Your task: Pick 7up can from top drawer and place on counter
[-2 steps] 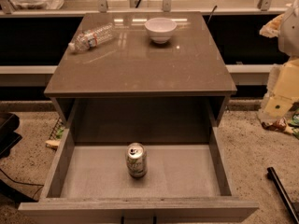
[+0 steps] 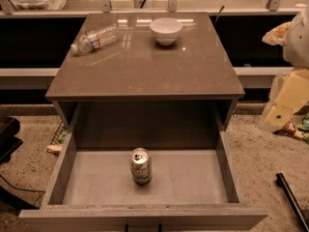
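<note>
The 7up can (image 2: pixel 141 166) stands upright on the floor of the open top drawer (image 2: pixel 96 182), near the middle and towards the front. Its silver top faces up. The counter (image 2: pixel 145 66) is the glossy brown slab above the drawer. My arm's white and yellow parts (image 2: pixel 289 91) show at the right edge. My gripper (image 2: pixel 292 199) is among them, beside the counter and well to the right of the can. It holds nothing that I can see.
A clear plastic water bottle (image 2: pixel 94 38) lies on its side at the counter's back left. A white bowl (image 2: pixel 166 30) stands at the back middle. A railing and a ledge run behind the counter. Speckled floor with some litter lies on both sides.
</note>
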Available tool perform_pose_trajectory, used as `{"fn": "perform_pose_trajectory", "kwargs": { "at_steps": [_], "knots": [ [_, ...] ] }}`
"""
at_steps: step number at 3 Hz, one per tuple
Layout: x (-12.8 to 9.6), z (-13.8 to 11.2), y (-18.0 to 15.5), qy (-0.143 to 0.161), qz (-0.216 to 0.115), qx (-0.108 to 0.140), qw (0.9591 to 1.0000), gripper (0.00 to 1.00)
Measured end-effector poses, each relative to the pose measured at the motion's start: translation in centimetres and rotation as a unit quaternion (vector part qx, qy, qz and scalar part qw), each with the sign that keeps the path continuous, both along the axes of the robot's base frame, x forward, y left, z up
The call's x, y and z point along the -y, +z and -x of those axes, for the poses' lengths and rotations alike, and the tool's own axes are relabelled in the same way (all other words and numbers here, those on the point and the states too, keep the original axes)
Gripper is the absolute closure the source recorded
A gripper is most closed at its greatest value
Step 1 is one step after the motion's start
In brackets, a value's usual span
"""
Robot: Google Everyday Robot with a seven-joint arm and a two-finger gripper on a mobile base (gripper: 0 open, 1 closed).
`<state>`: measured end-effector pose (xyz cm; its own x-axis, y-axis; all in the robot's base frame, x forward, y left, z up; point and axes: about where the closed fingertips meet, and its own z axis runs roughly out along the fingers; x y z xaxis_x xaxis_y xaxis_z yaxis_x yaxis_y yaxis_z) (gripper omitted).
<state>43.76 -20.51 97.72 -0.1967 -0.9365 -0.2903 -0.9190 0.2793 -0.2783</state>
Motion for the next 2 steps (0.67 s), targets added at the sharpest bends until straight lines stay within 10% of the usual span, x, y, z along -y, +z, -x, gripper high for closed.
{"fn": "perform_pose_trajectory", "kwargs": {
  "at_steps": [1, 2],
  "knots": [
    [-2.0, 0.4, -5.8, 0.032, -0.084, -0.003, 0.9959, 0.00],
    [-6.3, 0.3, -16.0, 0.071, -0.236, -0.004, 0.9691, 0.00]
  ]
}}
